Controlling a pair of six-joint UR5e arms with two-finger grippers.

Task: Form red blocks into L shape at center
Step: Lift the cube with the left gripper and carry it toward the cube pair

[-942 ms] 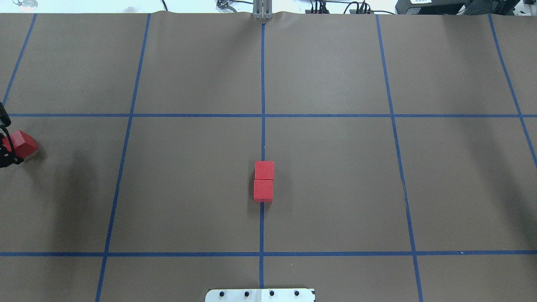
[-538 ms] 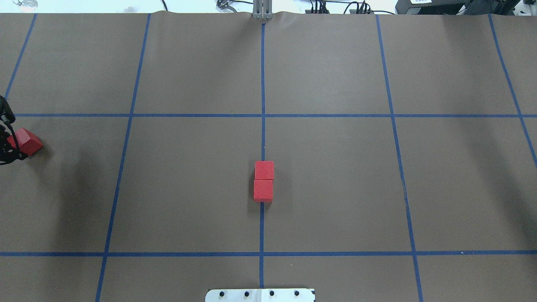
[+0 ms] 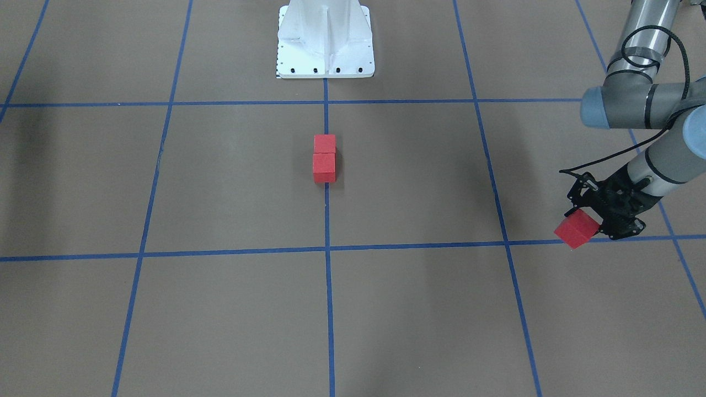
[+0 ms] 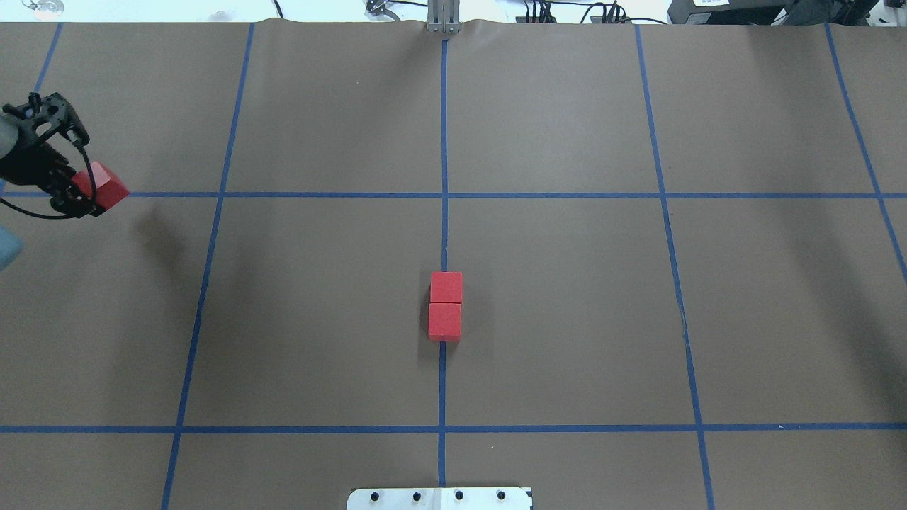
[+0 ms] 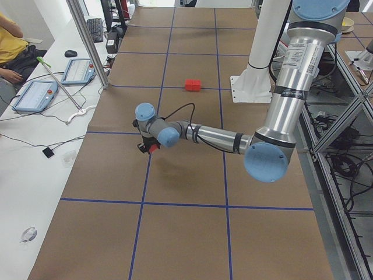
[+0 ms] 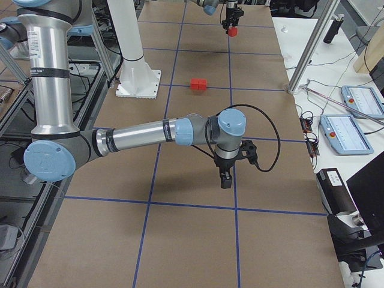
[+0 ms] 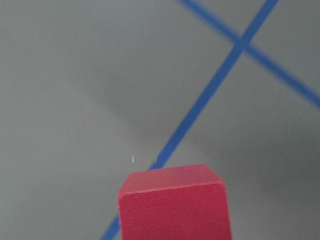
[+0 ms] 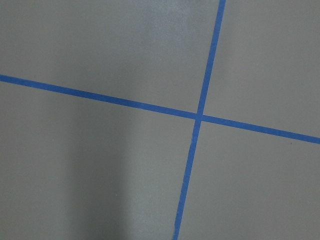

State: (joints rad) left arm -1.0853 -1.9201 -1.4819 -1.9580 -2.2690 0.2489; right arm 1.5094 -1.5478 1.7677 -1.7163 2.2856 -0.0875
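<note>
Left tool (image 4: pixel 83 191) with red block (image 4: pixel 106 188), now higher.

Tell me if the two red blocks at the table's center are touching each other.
Touching. The overhead view shows the farther block and the nearer block flush, with no brown paper visible between them.

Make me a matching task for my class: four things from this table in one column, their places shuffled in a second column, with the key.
Things
1. lone block
2. block pair
3. right gripper
4. base

Places
A. touching each other on the centre line
B. white, at the robot's end of that line
C. in the left gripper, lifted
D. over bare paper, far from every block

Pairs: 1-C, 2-A, 3-D, 4-B
</note>
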